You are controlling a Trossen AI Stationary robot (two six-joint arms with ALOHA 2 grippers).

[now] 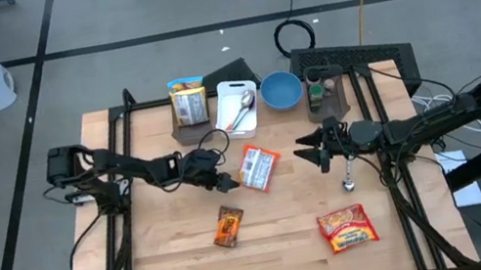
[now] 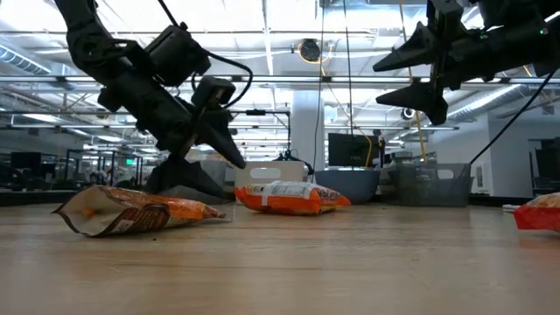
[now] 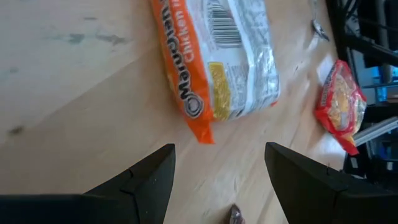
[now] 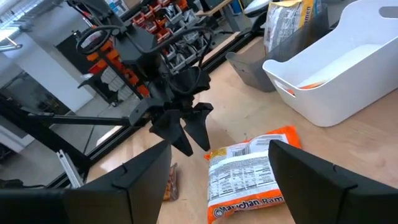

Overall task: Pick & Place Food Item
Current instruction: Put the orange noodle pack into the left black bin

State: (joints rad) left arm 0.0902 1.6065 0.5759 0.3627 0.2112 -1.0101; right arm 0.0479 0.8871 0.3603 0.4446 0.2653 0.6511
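An orange-and-white ramen packet [image 1: 259, 167] [image 3: 217, 56] [image 4: 249, 171] lies flat on the wooden table, near its middle. My left gripper [image 1: 228, 179] [image 3: 217, 180] [image 2: 226, 175] is open just to the packet's left, slanting down toward it without touching. My right gripper [image 1: 299, 149] [image 2: 379, 83] [image 4: 221, 180] is open and held high and level on the packet's right, pointing at it. Nearer the front edge lie a small brown-orange snack packet [image 1: 229, 225] [image 2: 131, 213] and a red noodle packet [image 1: 347, 228] [image 3: 339, 102].
Along the far side stand a bag in a grey holder [image 1: 187, 102], a white tray [image 1: 226, 93] with a spoon in it, a blue bowl [image 1: 280, 90], a cup [image 1: 317, 94] and a dark bin [image 1: 352, 61]. A metal utensil [image 1: 351, 173] lies under the right arm.
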